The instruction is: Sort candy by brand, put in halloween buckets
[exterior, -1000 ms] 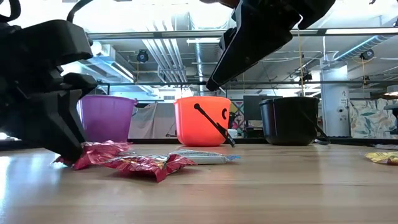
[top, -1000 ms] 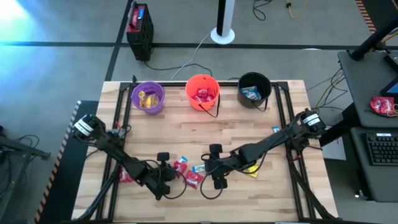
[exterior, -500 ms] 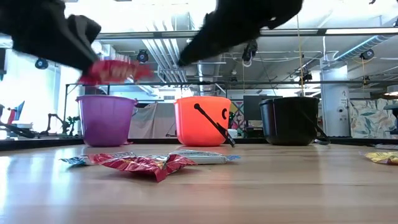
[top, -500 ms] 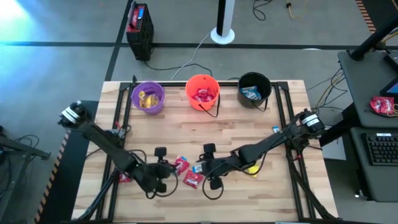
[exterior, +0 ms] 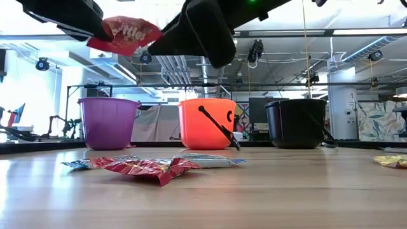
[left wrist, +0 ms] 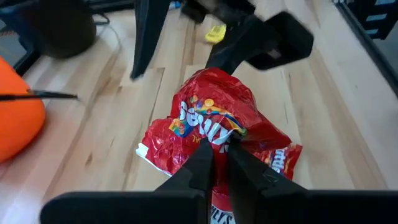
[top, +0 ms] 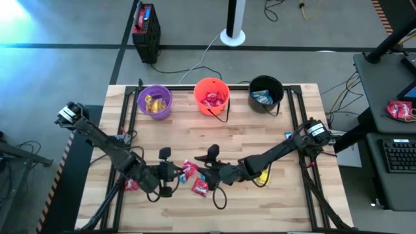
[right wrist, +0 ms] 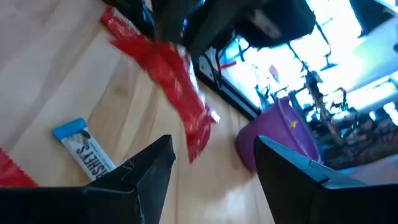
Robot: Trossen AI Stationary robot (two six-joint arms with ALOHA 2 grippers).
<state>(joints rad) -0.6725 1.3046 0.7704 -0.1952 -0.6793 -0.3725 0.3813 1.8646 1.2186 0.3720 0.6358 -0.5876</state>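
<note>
The left gripper [left wrist: 214,155] pinches a red candy packet [left wrist: 214,127], lifted above the table [top: 260,130], well short of the orange bucket [top: 211,96]. The right gripper [right wrist: 208,165], fingers spread and holding nothing, hangs close beside it. More candy [exterior: 149,166] lies below; the nearest loose packet, blurred, looks blue-and-white [right wrist: 84,149]. Purple bucket [top: 155,101] and black bucket [top: 265,92] flank the orange one.

**Surroundings, non-task items**

Wooden table [top: 195,136] on grey floor. Black crate [top: 146,29] behind its far left corner. White stand base [top: 233,36] beyond the far edge. Keyboard [top: 398,156] on dark side desk [top: 383,71] at right.
</note>
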